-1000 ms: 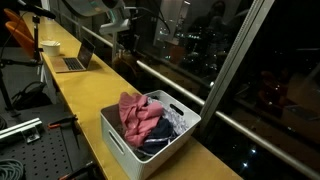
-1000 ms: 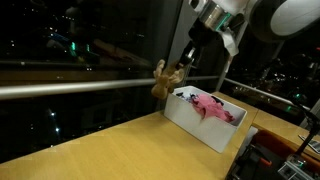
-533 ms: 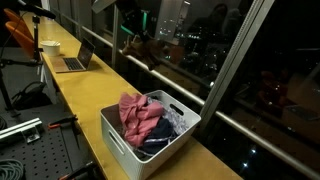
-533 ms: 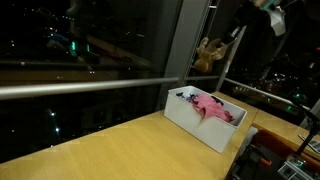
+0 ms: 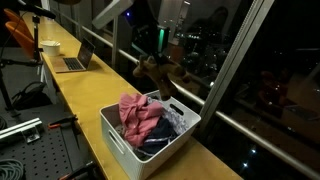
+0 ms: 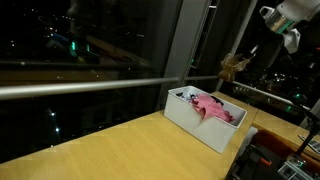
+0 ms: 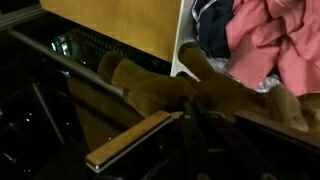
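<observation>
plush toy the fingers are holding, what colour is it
Tan-brown. The plush toy shows best in the wrist view.

Long wooden counter (image 5: 85, 95) runs under a wall of dark window glass (image 5: 275, 70). Night outside, scattered city lights (image 6: 62, 45). Metal rail (image 6: 70, 90) crosses the glass just above the counter. At the counter's far end: open laptop (image 5: 76, 60), white cup (image 5: 49, 46). Orange chair (image 5: 18, 35) beside that end. Perforated metal table (image 5: 35, 150) beside the counter's near end.
</observation>
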Motion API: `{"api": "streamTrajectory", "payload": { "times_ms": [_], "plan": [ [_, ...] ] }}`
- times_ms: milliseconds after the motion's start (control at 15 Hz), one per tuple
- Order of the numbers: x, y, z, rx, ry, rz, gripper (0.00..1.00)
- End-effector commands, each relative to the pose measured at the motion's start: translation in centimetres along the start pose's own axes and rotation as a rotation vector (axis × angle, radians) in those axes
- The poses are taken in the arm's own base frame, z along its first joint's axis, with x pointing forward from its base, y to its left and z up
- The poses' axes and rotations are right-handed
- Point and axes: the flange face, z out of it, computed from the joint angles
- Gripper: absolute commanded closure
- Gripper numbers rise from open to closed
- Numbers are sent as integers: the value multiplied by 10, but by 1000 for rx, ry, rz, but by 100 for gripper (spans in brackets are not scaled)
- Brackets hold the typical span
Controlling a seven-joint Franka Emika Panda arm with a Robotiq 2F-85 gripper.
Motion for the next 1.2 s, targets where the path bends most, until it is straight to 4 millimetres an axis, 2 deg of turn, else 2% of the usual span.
{"api": "streamTrajectory", "payload": {
  "times_ms": [0,200,267,333,467,667,800,933,1000,1067,1133],
  "plan": [
    [3,1,43,15,5,-6,98],
    [12,-10,73,44,9,-10,98],
    [17,-12,80,48,7,-14,69],
    [20,-14,86,51,4,-16,68],
    [27,-14,88,52,2,-21,54],
    [39,-20,80,47,19,-30,33],
    [44,-33,67,53,38,-31,19],
    [53,-64,52,85,69,-23,4],
    [60,-83,45,97,74,-12,1],
    [54,-59,62,92,53,-24,0],
    [58,-70,58,100,59,-27,7]
  ]
}}
